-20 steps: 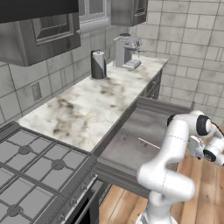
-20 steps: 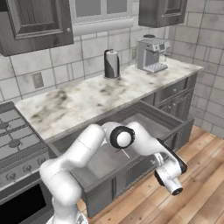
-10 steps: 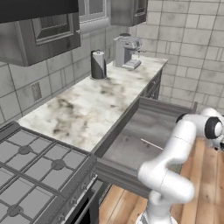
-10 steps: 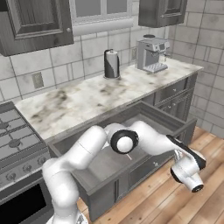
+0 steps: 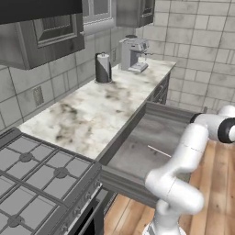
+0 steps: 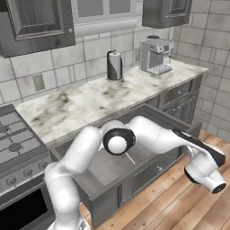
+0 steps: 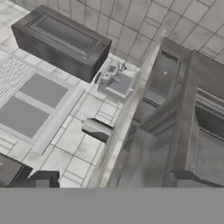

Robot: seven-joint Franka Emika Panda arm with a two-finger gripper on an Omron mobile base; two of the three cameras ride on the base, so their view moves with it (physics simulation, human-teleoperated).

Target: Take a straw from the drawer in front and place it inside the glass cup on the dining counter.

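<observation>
Drawer (image 5: 151, 151) stands pulled open with the straw (image 5: 159, 151) lying flat inside, untouched, while my gripper (image 6: 211, 179) hangs wide open and empty off its right end, so picking and placing remain.

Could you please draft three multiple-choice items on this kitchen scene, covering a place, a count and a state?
1. Where does the straw lie?
A. on the stove
B. inside the drawer
C. on the worktop

2. How many straws are in the drawer?
A. one
B. two
C. four

3. How is the drawer?
A. shut
B. pulled open
C. lifted out onto the floor

Answers: 1 B, a thin stick rests on the drawer's flat floor. 2 A, a single stick shows there. 3 B, its inside lies exposed in front of the cabinets.
</observation>
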